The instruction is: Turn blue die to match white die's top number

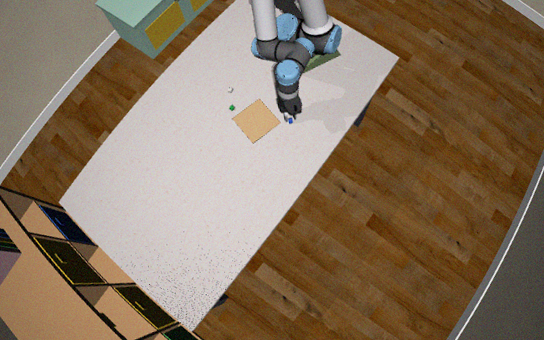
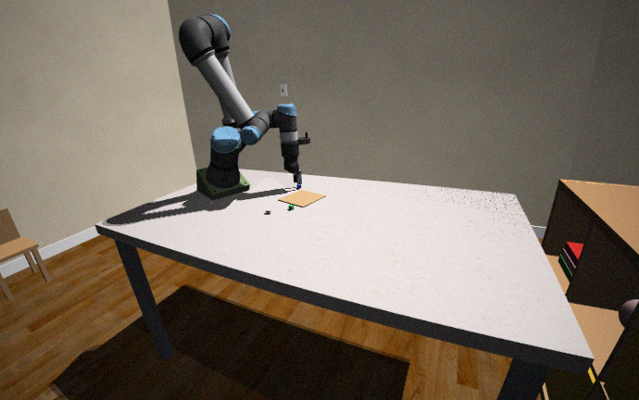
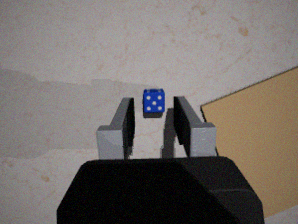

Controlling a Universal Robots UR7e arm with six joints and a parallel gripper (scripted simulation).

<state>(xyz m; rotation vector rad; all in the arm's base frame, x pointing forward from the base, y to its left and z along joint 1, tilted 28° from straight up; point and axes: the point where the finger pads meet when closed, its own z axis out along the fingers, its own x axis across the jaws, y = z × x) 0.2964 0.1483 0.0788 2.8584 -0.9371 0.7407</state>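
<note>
The blue die point(image 1: 290, 121) lies on the table top just off the right edge of the tan mat point(image 1: 256, 120). In the wrist view the blue die point(image 3: 153, 102) shows several white pips on top and sits beyond my fingertips, in line with the gap between them, with the mat point(image 3: 256, 143) to its right. My gripper point(image 3: 153, 111) is open, pointing straight down just above the die, and not touching it. It also shows in the overhead view point(image 1: 288, 115) and in the side view point(image 2: 297, 181). The white die point(image 1: 229, 89) and the green die point(image 1: 232, 107) lie on the table left of the mat.
The arm's base point(image 2: 222, 185) stands on the table behind the mat. The white die point(image 2: 267, 211) and the green die point(image 2: 291, 206) sit close to the mat's point(image 2: 301, 197) near edge. A shelf unit point(image 1: 91, 313) and a cabinet point(image 1: 164, 5) stand off the table.
</note>
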